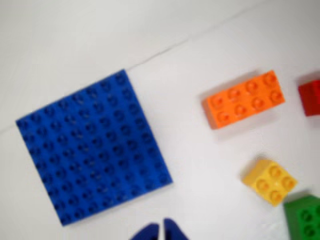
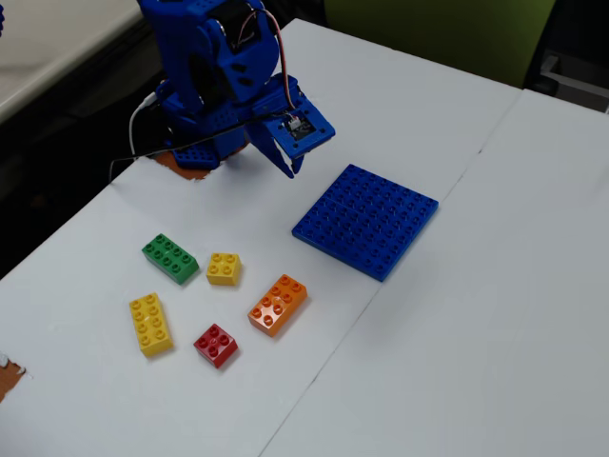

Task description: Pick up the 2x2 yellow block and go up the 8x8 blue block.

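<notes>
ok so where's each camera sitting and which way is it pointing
Wrist view: rides on the arm, looking down at the table; only the end effector tips show at the bottom edge, close together, just off the 8x8 blue block.
Fixed view: stands off the table, looking down at an angle; the lower part of the blue arm shows at the far end.
Shared: the blue block, 2x2 yellow block, orange brick, red brick, green brick.

Count: one large flat blue studded baseplate (image 2: 366,220), two small four-stud bricks, yellow (image 2: 224,268) and red (image 2: 216,345), three eight-stud bricks, green (image 2: 170,258), yellow (image 2: 150,324), orange (image 2: 278,304).
</notes>
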